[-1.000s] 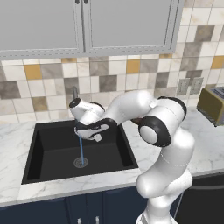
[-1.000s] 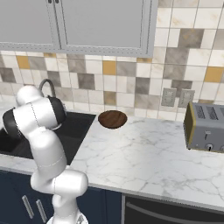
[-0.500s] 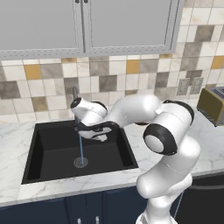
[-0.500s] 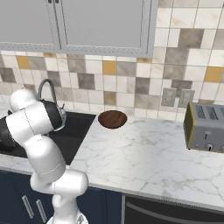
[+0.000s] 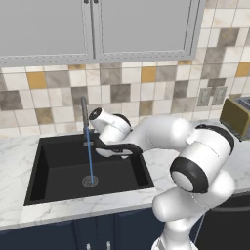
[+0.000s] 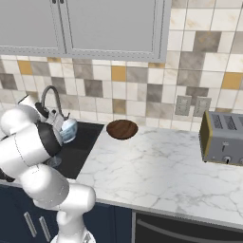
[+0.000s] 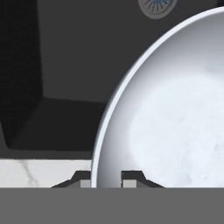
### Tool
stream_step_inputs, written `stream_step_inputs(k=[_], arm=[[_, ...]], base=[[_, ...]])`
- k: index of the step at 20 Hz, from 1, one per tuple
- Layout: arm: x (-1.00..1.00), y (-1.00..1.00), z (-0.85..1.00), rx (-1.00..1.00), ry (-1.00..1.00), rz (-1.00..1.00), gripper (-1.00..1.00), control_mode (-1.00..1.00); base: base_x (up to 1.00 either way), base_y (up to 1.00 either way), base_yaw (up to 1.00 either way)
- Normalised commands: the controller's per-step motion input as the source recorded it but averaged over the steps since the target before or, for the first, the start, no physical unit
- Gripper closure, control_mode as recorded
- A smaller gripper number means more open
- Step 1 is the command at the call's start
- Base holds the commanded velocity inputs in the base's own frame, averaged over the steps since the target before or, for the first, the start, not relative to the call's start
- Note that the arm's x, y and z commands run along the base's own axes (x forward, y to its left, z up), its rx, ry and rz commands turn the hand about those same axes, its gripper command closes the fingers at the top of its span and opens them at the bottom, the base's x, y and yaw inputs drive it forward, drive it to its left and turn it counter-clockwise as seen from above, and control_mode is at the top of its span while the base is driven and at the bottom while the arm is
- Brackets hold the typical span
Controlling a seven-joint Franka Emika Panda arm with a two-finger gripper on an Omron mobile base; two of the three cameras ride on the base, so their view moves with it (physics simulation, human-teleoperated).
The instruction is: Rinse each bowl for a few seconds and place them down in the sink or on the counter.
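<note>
The end effector (image 7: pixel 106 178) is clamped on the rim of the white bowl (image 7: pixel 175 122), 1 finger on each side of the thin edge, as the hand view shows. That bowl is held up over the black sink (image 5: pixel 58 171), above the basin floor and not resting on it. In the left base view the bowl (image 5: pixel 114 152) sits under the hand, just right of the thin blue stream of water (image 5: pixel 90 156) that runs down from the faucet (image 5: pixel 84 110) to the round drain (image 5: pixel 90 181). Whether the stream touches the bowl cannot be told. In the hand view the drain (image 7: pixel 157 6) lies at the top edge, beyond the bowl's rim, and a strip of marble bench (image 7: pixel 35 170) shows at the lower left.

From the right base view the white bowl (image 6: pixel 69 130) appears pale blue beside the curved faucet (image 6: pixel 50 97), partly hidden by the arm. The brown bowl (image 6: pixel 122 129) stands upright on the bench (image 6: pixel 156 166) just right of the sink (image 6: pixel 83 142), near the tiled wall and well apart from the end effector. A toaster (image 6: pixel 223 138) stands farther right on the same bench.
</note>
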Motion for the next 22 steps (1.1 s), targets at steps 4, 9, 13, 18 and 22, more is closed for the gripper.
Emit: stream_step_inputs(k=[4,9,13,18,22], arm=[[-0.17,-0.27,0.17,0.03,-0.04,-0.09,1.0,-1.0],[-0.14,-0.27,0.14,0.02,-0.03,-0.1,1.0,-1.0],[-0.08,-0.29,0.07,0.0,-0.01,-0.13,1.0,-1.0],[-0.02,-0.25,0.02,0.0,0.0,-0.16,1.0,-1.0],[0.0,-0.23,0.0,0.0,0.0,-0.17,1.0,-1.0]], base=[[0.0,0.0,0.0],[0.0,0.0,0.0],[0.0,0.0,0.0],[0.0,0.0,0.0],[0.0,0.0,0.0]])
